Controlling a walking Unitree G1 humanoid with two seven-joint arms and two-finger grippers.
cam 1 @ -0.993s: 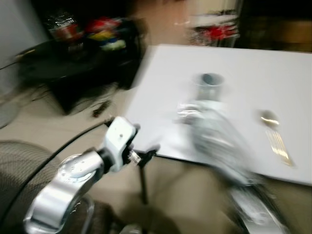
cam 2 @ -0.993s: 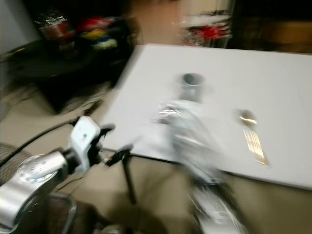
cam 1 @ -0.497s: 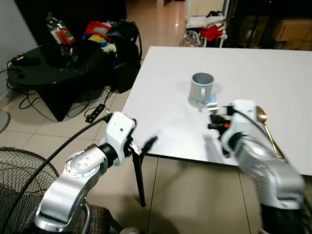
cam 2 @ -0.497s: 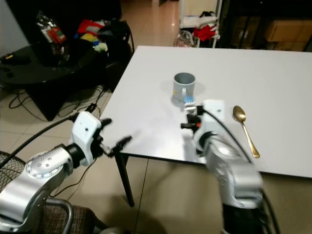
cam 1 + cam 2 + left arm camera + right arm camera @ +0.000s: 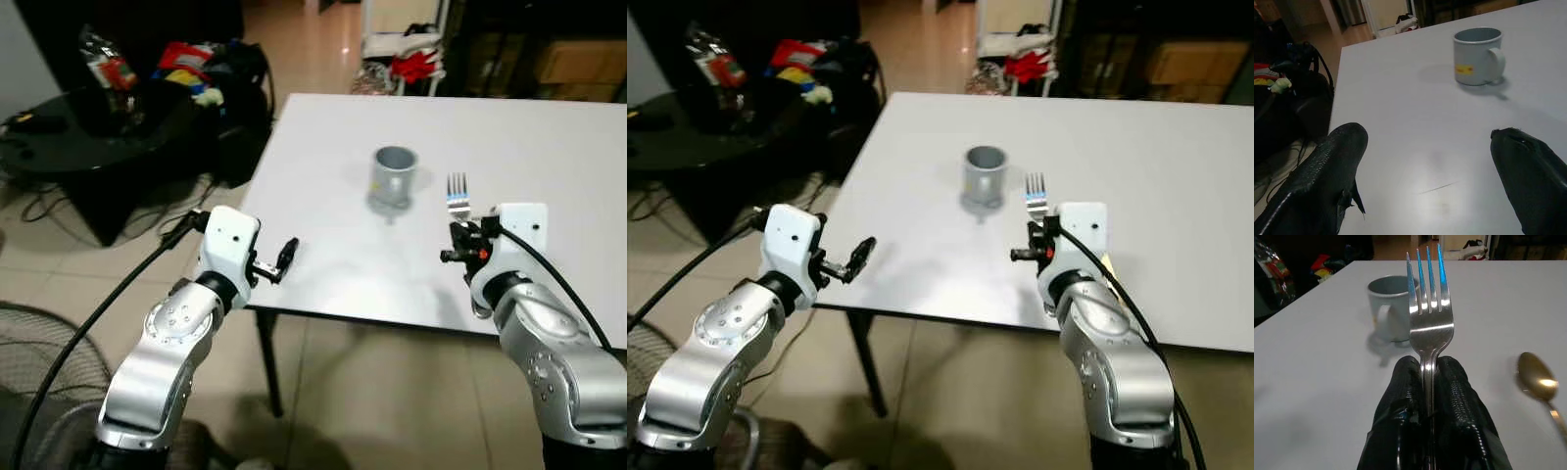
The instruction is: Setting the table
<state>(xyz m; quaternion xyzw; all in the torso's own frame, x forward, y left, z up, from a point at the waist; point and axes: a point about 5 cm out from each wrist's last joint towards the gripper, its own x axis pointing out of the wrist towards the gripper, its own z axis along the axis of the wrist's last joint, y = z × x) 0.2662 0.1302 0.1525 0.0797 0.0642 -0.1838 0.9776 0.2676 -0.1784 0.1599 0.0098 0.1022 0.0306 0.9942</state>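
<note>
Since half a second ago the right gripper [image 5: 1427, 382] has swung out to the robot's right, clear of the mug, and the fork it carries now stands plainly above the table. Its two black fingers [image 5: 1400, 396] are pressed together on the fork [image 5: 1428, 308] at the neck of the handle, tines pointing forward toward the grey mug [image 5: 394, 176]. A gold spoon [image 5: 1540, 387] lies on the white table [image 5: 549, 137] just to the right of the gripper, though in the head views the arm hides most of it, so its exact lie is hard to judge. The left gripper [image 5: 282, 258] hovers at the table's near left corner, fingers spread and holding nothing. To place the fork well, the wrist should tip down until the handle lies flat, then set it parallel with the spoon and near the mug, and let go only once the metal rests on the surface, so it does not bounce or skid.
</note>
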